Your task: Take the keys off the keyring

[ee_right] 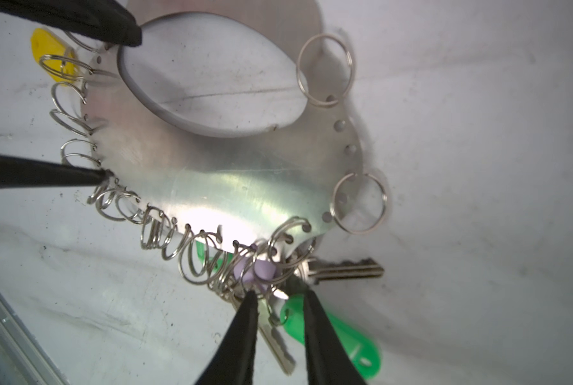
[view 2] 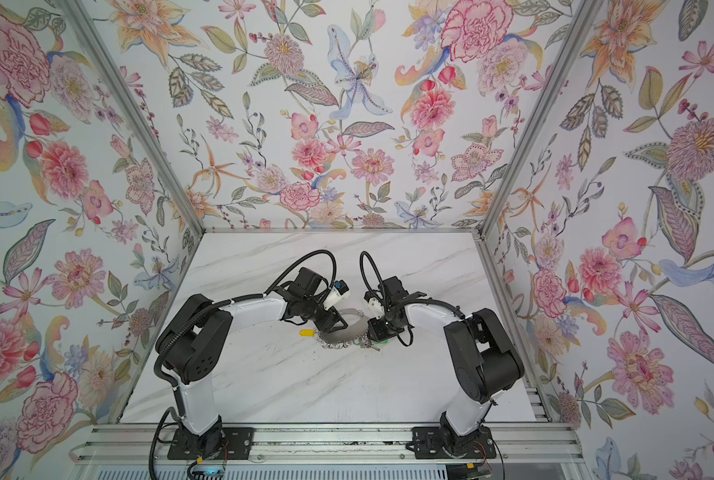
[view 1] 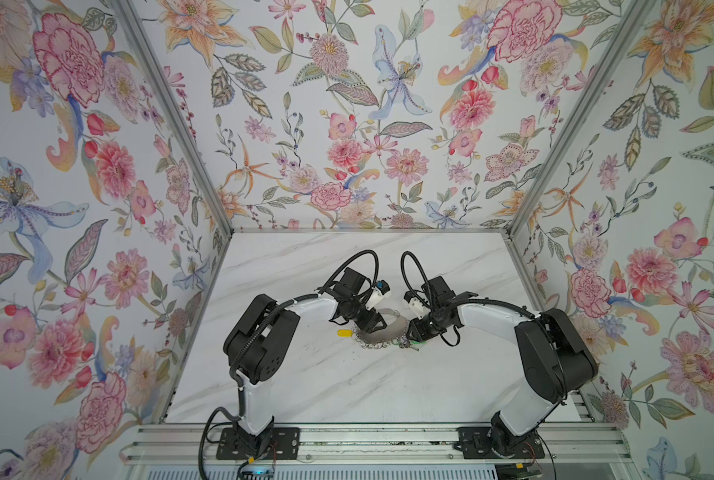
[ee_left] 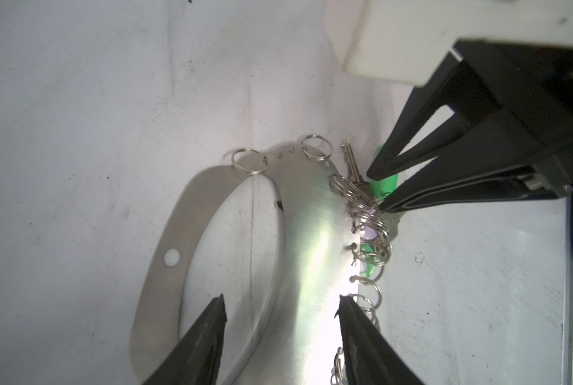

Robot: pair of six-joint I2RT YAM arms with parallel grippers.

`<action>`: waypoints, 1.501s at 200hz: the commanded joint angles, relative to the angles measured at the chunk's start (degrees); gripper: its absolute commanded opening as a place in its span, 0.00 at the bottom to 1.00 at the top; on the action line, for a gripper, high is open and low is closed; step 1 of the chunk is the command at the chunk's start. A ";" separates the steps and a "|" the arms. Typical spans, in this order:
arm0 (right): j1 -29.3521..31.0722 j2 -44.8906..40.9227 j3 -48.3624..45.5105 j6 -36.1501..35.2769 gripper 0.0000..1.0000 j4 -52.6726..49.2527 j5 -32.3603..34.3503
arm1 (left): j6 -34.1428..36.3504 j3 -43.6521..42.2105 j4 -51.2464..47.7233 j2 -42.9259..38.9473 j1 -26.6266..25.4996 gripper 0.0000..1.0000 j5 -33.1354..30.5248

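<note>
The flat grey crescent-shaped metal keyring lies on the white marble-patterned table between the two arms, its outer rim lined with small silver wire rings. The left gripper straddles the crescent's band, fingers apart, with one tip at the outer rim and the other by the inner opening. I cannot tell whether they actually pinch the metal. The right gripper points at the crowded end of the rim, its fingers a little apart with a clear gap between them. In that gap lies a small silver key joined to an oblong bright green plastic tag. This key's long axis runs almost in line with the fingers, away from the rim and back toward the wrist, so the jaws would probably close across its narrow width. A second silver key lies crosswise just beside it. A yellow plastic tag sits at the far end, nearer the left arm. The right arm is clearly nearer the green-tagged key.
</note>
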 commanded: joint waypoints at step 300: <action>0.63 -7.85 0.44 0.74 0.00 -1.72 13.09 | -2.23 -1.93 2.79 -3.55 0.55 0.57 0.20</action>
